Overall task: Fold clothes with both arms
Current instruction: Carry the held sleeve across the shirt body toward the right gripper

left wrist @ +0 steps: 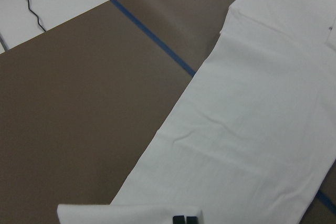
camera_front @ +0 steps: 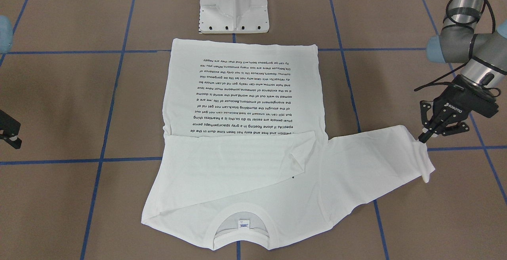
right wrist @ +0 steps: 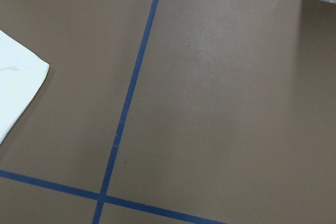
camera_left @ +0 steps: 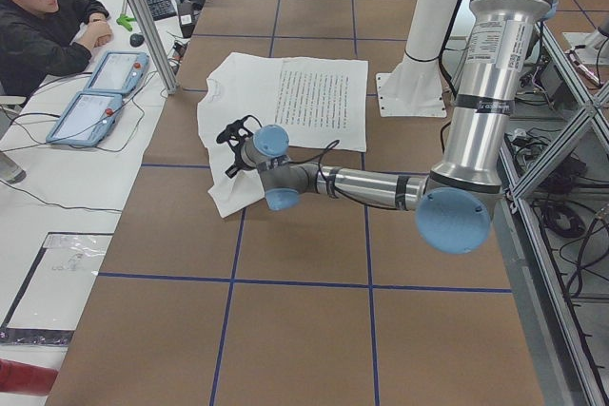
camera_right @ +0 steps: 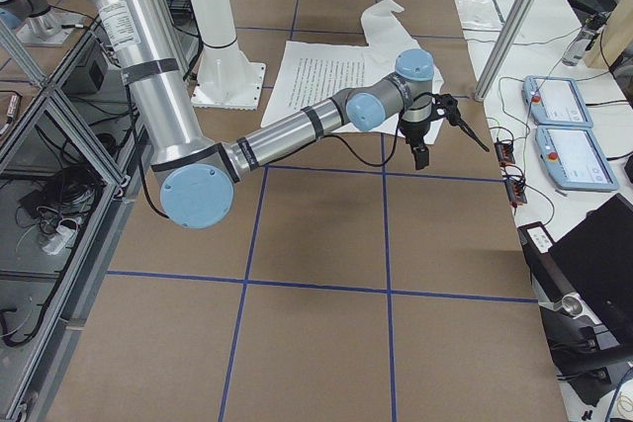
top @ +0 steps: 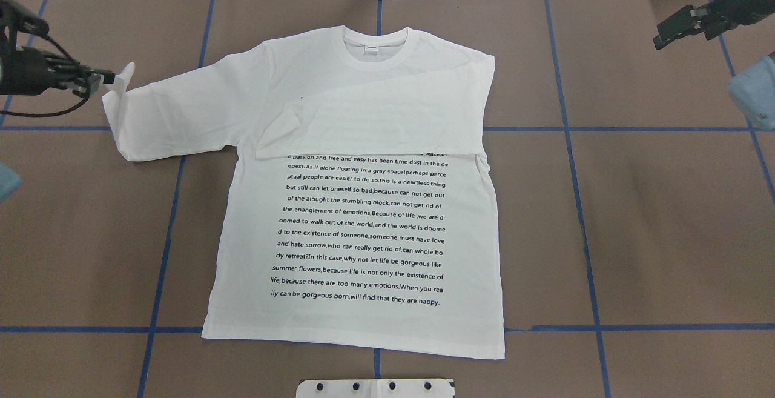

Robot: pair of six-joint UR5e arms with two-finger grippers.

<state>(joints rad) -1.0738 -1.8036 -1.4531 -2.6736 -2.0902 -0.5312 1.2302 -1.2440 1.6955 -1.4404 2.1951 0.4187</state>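
Your left gripper's fingertips (left wrist: 186,219) are pressed together on the cuff of the T-shirt's outstretched sleeve (camera_front: 368,161). At the left gripper (camera_front: 424,138) the cuff edge stands up a little off the table (top: 636,204), and the rest of that sleeve lies flat. It runs sideways from the shoulder toward the robot's left.

The white T-shirt (top: 363,234) is spread flat in the middle of the table, print side up. Its long axis runs straight away from the robot. The ribbed collar (top: 375,46) with its small neck label (camera_front: 243,224) points to the far side of the table. The hem lies just in front of the white pedestal base (camera_front: 234,10), not touching it. The other sleeve (top: 387,119) is folded in across the chest. Its lower edge covers the top line of the black text block (top: 363,228), and its cuff end is creased near the outstretched sleeve's armpit.

Your right gripper (top: 672,33) hangs well apart from the shirt on the robot's right, above bare brown table crossed by blue tape lines (top: 575,204). Its fingers look spread apart, with nothing between them.
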